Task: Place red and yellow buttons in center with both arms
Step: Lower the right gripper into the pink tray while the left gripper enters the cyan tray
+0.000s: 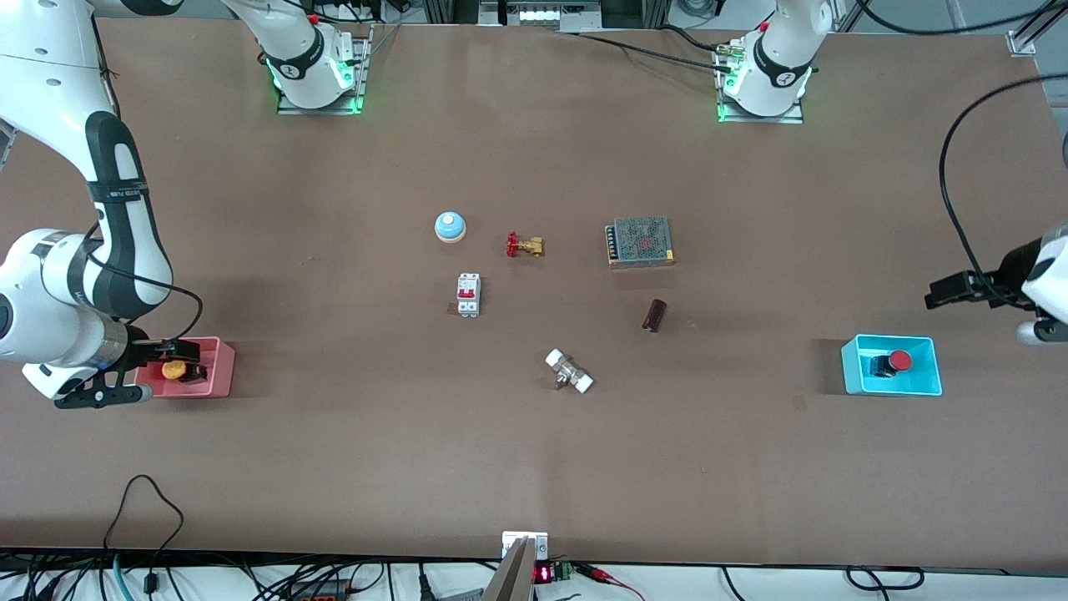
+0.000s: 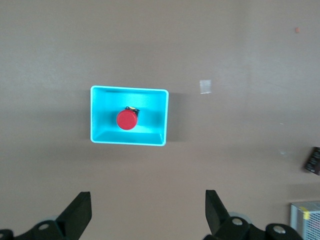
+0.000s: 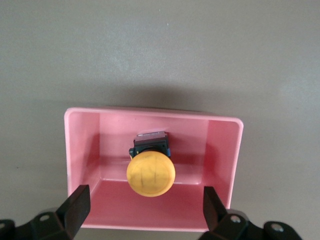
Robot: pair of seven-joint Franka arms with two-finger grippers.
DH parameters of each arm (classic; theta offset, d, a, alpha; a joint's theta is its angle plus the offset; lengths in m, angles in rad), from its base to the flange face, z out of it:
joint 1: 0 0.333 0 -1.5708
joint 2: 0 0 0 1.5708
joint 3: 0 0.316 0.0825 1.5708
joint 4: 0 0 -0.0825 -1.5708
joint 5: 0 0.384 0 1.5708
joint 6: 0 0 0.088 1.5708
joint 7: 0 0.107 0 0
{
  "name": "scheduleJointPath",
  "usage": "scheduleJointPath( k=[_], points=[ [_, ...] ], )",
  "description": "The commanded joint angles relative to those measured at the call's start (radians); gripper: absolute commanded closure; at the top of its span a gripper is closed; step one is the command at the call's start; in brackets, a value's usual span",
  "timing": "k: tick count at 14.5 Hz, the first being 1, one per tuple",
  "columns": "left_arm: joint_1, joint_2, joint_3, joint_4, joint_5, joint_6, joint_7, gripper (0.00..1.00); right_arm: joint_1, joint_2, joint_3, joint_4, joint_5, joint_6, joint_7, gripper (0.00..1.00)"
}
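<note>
The yellow button (image 1: 174, 369) lies in the pink bin (image 1: 219, 371) at the right arm's end of the table. My right gripper (image 1: 154, 371) hangs open and empty just over that bin. In the right wrist view its fingers (image 3: 76, 204) straddle the bin (image 3: 82, 150), with the yellow cap (image 3: 150, 174) between them below. The red button (image 1: 899, 360) lies in the cyan bin (image 1: 853, 371) at the left arm's end. My left gripper (image 1: 951, 292) is open and empty, in the air beside that bin. The left wrist view shows the red cap (image 2: 127, 119) in the cyan bin (image 2: 150, 100). The bare brown center (image 1: 551, 313) holds no button.
Around the middle lie a blue dome bell (image 1: 450, 226), a red-handled brass valve (image 1: 524, 245), a white and red breaker (image 1: 468, 295), a mesh-topped power supply (image 1: 640, 241), a dark cylinder (image 1: 654, 315) and a white-ended fitting (image 1: 569, 371).
</note>
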Motion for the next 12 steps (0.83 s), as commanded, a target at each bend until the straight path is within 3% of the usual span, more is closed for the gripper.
scheduleJointPath(
  k=[1,12],
  points=[
    [0.02,0.09,-0.004,0.033,0.05,0.039,0.057,0.0,-0.033,0.002,0.015,0.017,-0.002,0.0,-0.026,0.0],
    [0.043,0.308,-0.004,0.031,0.089,0.243,0.073,0.0,-0.036,0.044,0.022,0.018,-0.001,0.063,-0.024,0.0]
  ],
)
